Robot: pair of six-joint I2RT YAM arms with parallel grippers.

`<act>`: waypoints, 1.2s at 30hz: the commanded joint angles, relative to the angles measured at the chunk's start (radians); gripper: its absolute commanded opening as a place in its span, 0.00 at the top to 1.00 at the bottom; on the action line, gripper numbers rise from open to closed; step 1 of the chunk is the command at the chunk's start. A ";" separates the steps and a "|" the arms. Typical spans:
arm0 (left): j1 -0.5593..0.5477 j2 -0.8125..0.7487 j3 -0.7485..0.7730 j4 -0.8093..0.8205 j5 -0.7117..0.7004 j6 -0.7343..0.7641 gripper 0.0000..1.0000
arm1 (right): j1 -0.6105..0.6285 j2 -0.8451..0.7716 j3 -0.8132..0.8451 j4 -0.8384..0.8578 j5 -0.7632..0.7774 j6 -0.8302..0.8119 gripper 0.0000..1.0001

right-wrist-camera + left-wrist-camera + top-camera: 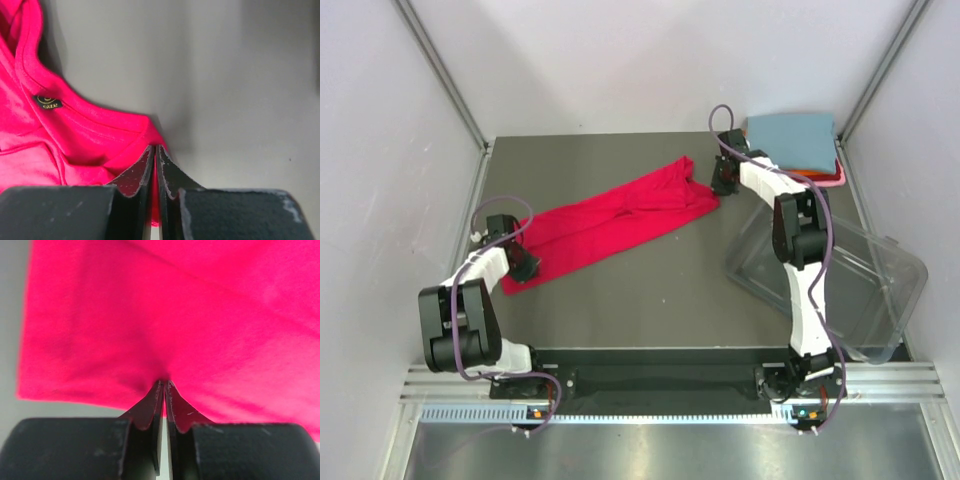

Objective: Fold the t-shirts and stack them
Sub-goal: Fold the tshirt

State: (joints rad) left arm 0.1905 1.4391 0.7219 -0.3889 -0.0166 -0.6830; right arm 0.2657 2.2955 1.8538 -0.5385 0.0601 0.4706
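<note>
Top external: left end effector (521,266) and right end effector (723,181) clamp one red t-shirt (620,216).

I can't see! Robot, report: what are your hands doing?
Left hand shut on red shirt. Right hand shut on its collar end. Clear tub apart from shirt.

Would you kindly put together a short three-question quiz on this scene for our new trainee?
1. True or false: the left gripper is shut on the crimson red cloth t-shirt.
2. Where on the table does the folded dusty blue-grey cloth t-shirt lie? A far right corner; B near left corner; C centre.
3. Fill in: the right gripper pinches the red t-shirt at its ____ end.
Key: 1 true; 2 A; 3 collar.
</note>
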 commanded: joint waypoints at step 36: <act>-0.160 0.076 0.191 -0.156 0.130 0.246 0.83 | -0.152 0.249 0.479 0.006 -0.083 -0.036 0.98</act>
State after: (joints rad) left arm 0.0376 1.5169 0.9051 -0.5018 0.1909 -0.4492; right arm 0.1150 2.5607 2.2871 -0.5739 0.0158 0.4381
